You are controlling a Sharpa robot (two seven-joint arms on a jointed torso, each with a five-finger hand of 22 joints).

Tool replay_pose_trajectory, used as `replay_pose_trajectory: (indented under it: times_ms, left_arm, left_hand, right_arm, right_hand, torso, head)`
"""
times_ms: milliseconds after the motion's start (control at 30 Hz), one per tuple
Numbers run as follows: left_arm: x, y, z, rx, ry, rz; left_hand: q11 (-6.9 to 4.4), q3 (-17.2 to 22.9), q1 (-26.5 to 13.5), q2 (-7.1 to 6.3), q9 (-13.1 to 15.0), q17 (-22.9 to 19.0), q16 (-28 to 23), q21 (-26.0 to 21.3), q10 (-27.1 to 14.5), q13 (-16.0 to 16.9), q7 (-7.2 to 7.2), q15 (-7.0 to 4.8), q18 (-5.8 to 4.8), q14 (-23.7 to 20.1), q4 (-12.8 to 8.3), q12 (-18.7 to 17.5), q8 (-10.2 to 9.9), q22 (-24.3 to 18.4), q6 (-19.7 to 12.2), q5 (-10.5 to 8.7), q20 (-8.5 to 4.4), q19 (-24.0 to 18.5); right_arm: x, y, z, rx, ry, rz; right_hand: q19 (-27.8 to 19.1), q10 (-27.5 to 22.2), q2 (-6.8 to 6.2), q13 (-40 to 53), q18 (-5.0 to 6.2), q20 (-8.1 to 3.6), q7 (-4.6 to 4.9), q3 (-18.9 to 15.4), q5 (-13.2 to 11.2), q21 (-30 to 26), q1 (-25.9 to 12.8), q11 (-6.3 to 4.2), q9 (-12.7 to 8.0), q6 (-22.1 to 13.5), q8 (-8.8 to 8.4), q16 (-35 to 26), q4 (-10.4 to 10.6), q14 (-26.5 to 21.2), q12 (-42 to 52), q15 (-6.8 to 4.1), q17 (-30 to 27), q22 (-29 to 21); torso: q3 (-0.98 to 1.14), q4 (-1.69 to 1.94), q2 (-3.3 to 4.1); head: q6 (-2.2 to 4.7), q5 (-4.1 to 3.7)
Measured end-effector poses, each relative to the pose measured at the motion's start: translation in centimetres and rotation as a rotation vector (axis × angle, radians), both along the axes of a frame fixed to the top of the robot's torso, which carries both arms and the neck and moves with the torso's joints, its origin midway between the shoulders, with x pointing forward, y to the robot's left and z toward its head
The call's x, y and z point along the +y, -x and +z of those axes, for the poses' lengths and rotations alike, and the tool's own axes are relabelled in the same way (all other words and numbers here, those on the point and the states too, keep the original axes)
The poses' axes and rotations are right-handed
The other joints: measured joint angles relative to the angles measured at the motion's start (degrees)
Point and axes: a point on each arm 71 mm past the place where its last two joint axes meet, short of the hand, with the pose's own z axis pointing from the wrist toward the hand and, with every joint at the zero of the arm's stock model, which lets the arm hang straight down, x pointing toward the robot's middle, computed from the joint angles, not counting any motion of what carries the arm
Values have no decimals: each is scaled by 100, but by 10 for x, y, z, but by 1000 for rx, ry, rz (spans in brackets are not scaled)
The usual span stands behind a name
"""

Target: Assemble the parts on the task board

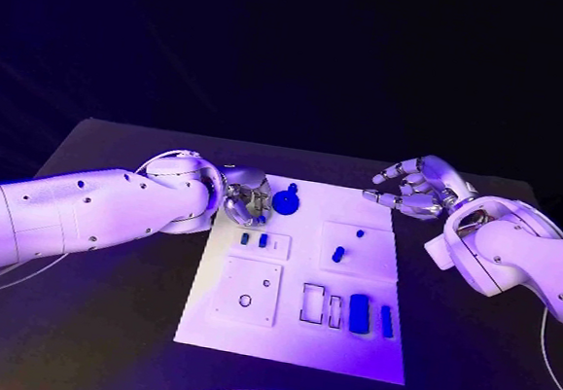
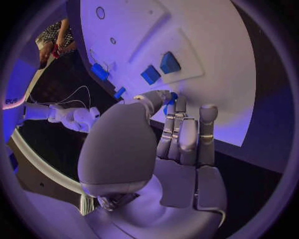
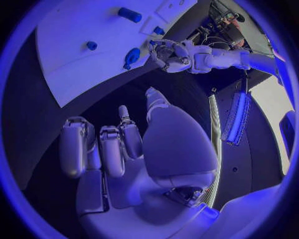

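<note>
Here the left hand (image 1: 242, 197) sat at the far left edge of the task board (image 1: 293, 339), fingers curled toward a round blue part (image 1: 287, 200) lying just beside the fingertips on the board's far strip. In the left wrist view that hand's fingers (image 2: 181, 130) were drawn in together and the blue piece (image 2: 172, 97) showed right at their tips; whether it was pinched or only touched, I could not tell. The part looked disc-like with a short stub, its long axis running roughly away from the robot; from the right wrist view (image 3: 131, 56) it lay slanted on the white surface beside the left hand (image 3: 171, 54).

The right hand (image 1: 417, 188) hovered off the board's far right corner, fingers loosely spread and curved, holding nothing; its own view showed the fingers (image 3: 102, 147) over bare black table (image 1: 485, 361).

Nearer the robot than the left hand: two small blue pegs (image 1: 255, 239) standing in a raised plate, an oblong peg (image 1: 339, 254) in the plate to their right, a plate with a small ring-shaped hole (image 1: 244, 300), then outlined slots (image 1: 312, 300) and two upright blue blocks (image 1: 367, 314). Nothing stood between the left hand and the round part.
</note>
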Motion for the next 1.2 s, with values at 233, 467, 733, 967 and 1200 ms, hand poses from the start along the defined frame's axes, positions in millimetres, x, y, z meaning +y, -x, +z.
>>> replay_pose_trajectory:
  times_ms: [233, 467, 733, 967, 1200]
  left_arm:
    - [1, 0, 0, 0, 2, -2]
    - [2, 1, -2, 3, 2, -3]
    - [3, 2, -3, 7, 2, -3]
    - [4, 3, -6, 12, -3, 3]
    - [5, 3, -6, 12, -4, 6]
  left_hand:
    - [0, 0, 0, 0, -7, 0, 0, 0, 0, -1, 0, 0, 0, 0, 0, 0, -1, 0, -1, 0, 0, 0]
    - [29, 31, 0, 0, -71, -64, 0, -21, 72, 0, 55, 0, 0, 0, -64, -226, -377, -45, -242, 0, 0, 0]
    - [29, 66, -21, -21, -160, -100, 0, -40, 112, 0, 91, 0, 0, 0, -99, -361, -665, -70, -503, 0, 21, -22]
    - [29, 70, -51, -50, -182, -112, 0, -40, 112, 2, 83, 0, 0, 0, -104, -395, -719, -76, -553, 0, 21, -22]
    - [29, 70, -118, -76, -216, -146, -1, -66, 112, 5, 92, 22, 0, -22, -104, -466, -821, -102, -646, 0, 21, -22]
  right_arm:
    - [0, 0, 0, 0, 0, 0]
    - [0, 0, 0, 0, 0, -1]
    - [0, 0, 0, 0, 0, -1]
    - [0, 0, 0, 0, 1, -1]
    - [-1, 0, 0, 0, 1, -3]
  right_hand:
    - [0, 0, 0, 4, 0, 0, 0, 0, 0, 0, 0, 0, 0, 0, 0, 0, 0, 0, 0, 0, -1, 0]
    - [14, 0, 0, 5, 0, -14, -15, 0, 0, -31, 0, 0, -6, -15, 24, 0, 0, 0, 0, 0, -1, -1]
    - [21, 0, 0, 4, 0, -21, -21, 0, 0, -31, 0, 0, -6, -21, 24, 0, 0, 0, 0, 0, -1, -1]
    - [21, 0, 0, 4, 0, -21, -21, 0, 0, -31, 0, 0, -6, -20, 24, 0, 0, 0, 0, 0, -2, -2]
    - [21, -22, 0, 3, 0, -21, -21, 0, 0, -69, 0, -22, -6, -20, 24, -23, 0, 0, 0, 0, -2, -2]
  torso:
    - [-3, 4, -1]
    - [-7, 7, -3]
    - [-5, 4, -2]
    - [-4, 2, -2]
    - [-1, -1, -2]
  head:
    - [-2, -4]
    - [-2, 1]
    - [3, 10]
    - [3, 16]
    - [3, 16]
